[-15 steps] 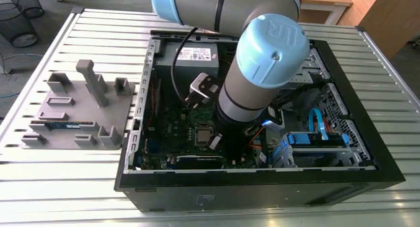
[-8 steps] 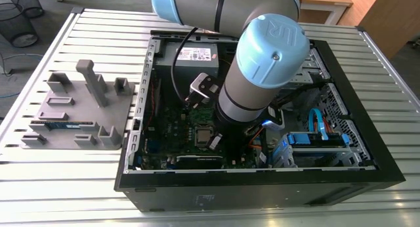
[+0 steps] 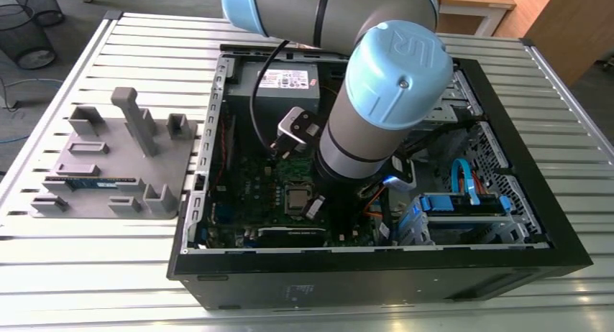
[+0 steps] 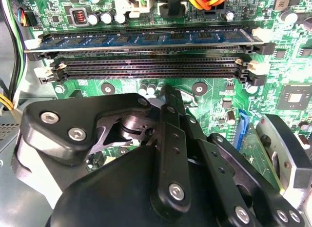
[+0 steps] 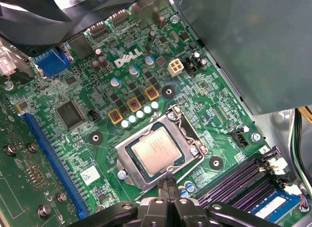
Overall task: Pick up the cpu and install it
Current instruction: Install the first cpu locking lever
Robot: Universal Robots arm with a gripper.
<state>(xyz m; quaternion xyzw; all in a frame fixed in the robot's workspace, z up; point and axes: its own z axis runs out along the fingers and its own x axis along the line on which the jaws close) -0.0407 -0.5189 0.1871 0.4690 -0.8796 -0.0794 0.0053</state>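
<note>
The cpu [image 5: 156, 150], a small square chip with a shiny silver top, lies flat in its socket on the green motherboard [image 5: 92, 154], with the socket's metal frame [image 5: 127, 164] around it. My gripper [image 5: 170, 184] hovers just off one edge of the socket, its two black fingers pressed together with nothing between them. The second wrist view shows the gripper [image 4: 168, 92] from behind, fingers meeting above the board. In the exterior view the arm reaches down into the open computer case [image 3: 384, 274], and the cpu [image 3: 296, 200] shows beside the wrist.
A blue memory stick [image 4: 146, 39] sits in one slot next to empty black slots [image 4: 151, 68]. A grey fixture plate [image 3: 115, 167] lies at the exterior view's left, holding a blue-green memory stick [image 3: 91, 180]. Cables and a drive cage [image 3: 461, 203] crowd the case's right side.
</note>
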